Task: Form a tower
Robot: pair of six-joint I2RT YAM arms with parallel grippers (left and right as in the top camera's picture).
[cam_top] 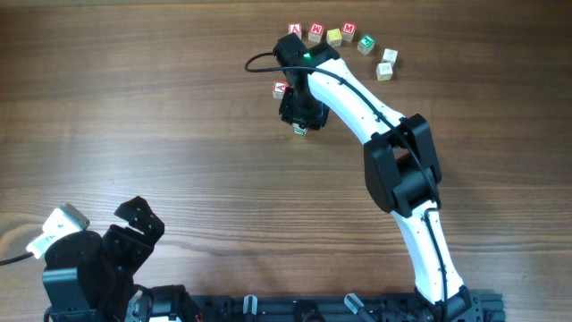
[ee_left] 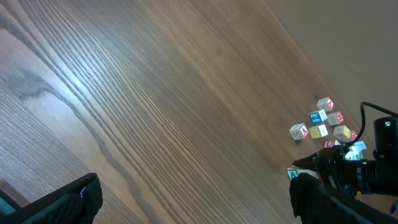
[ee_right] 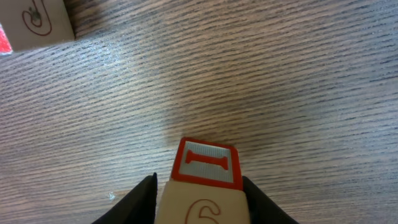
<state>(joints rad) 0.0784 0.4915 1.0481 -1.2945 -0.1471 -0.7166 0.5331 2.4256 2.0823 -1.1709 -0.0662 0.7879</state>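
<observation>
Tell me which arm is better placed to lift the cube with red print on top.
Right. The right tool flanks the red-printed cube, fingers against both sides. The left tool stands open, far off.

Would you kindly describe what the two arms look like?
The right arm has white tubular links joined by bulky black joints, a black cable looping at its wrist and a small green light. The left arm is mostly black with a white block.
</observation>
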